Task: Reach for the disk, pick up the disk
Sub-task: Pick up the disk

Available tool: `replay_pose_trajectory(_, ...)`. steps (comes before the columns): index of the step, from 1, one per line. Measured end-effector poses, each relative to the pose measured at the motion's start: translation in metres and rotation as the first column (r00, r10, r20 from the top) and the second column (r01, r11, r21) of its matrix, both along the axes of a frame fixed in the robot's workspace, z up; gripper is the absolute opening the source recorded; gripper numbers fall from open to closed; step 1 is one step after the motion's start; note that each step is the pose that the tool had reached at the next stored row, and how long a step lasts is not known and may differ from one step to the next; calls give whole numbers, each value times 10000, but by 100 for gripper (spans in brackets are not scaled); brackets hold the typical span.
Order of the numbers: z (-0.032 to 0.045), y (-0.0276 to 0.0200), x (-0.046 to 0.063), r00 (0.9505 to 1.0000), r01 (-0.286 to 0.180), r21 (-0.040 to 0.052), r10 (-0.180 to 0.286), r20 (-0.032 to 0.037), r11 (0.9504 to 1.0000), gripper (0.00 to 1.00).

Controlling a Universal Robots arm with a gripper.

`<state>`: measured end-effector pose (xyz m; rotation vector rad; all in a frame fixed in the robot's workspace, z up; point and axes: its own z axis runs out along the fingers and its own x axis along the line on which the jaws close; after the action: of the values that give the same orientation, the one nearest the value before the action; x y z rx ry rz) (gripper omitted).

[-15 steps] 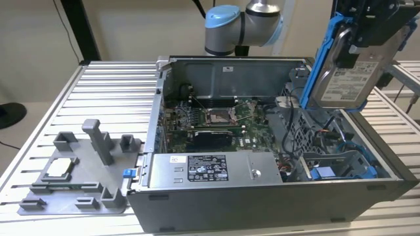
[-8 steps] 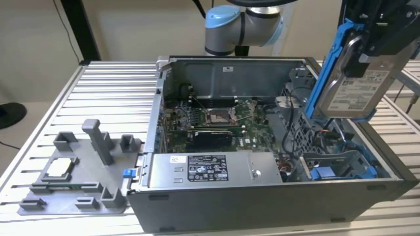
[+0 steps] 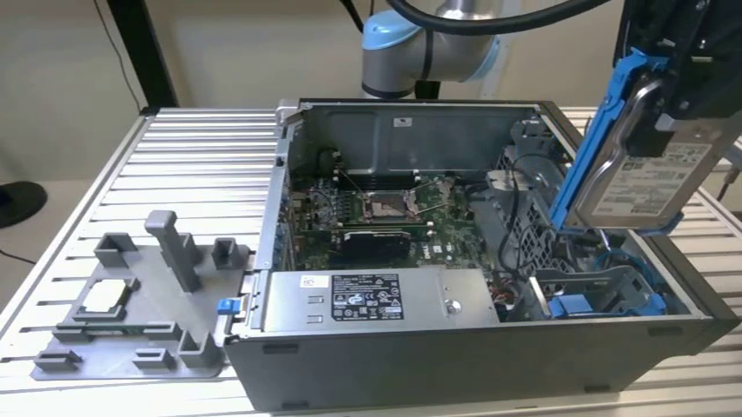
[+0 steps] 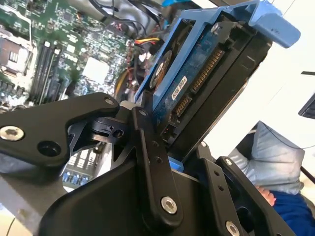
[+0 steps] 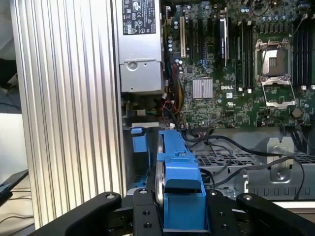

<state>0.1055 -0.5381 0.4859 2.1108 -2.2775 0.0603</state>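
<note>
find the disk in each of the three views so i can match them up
Exterior view: the disk hangs upright in the hand, above the open computer case, at the exterior view's right.
Second wrist view: the disk is clamped edge-on between black fingers.
First wrist view: its blue bracket sits between the fingers.
Shared landmark: the green motherboard.

A ribbed metal table [image 3: 174, 148] bears an open computer case [image 3: 464, 347] (lid off) and a grey fixture [image 3: 134, 330].

beige wall [image 3: 232, 43], ribbed metal table [image 3: 186, 156]
</note>
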Motion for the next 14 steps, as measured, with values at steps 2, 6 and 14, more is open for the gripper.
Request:
replay_pose_trajectory(2, -2, -56, 0, 10000, 0, -1, 0, 0, 10000, 0)
replay_pose_trajectory(6, -8, -164, 0, 10000, -1, -1, 1, 0, 10000, 0)
replay_pose_trajectory(14, -14, -322, 0, 10000, -12, -2, 12, 0, 10000, 0)
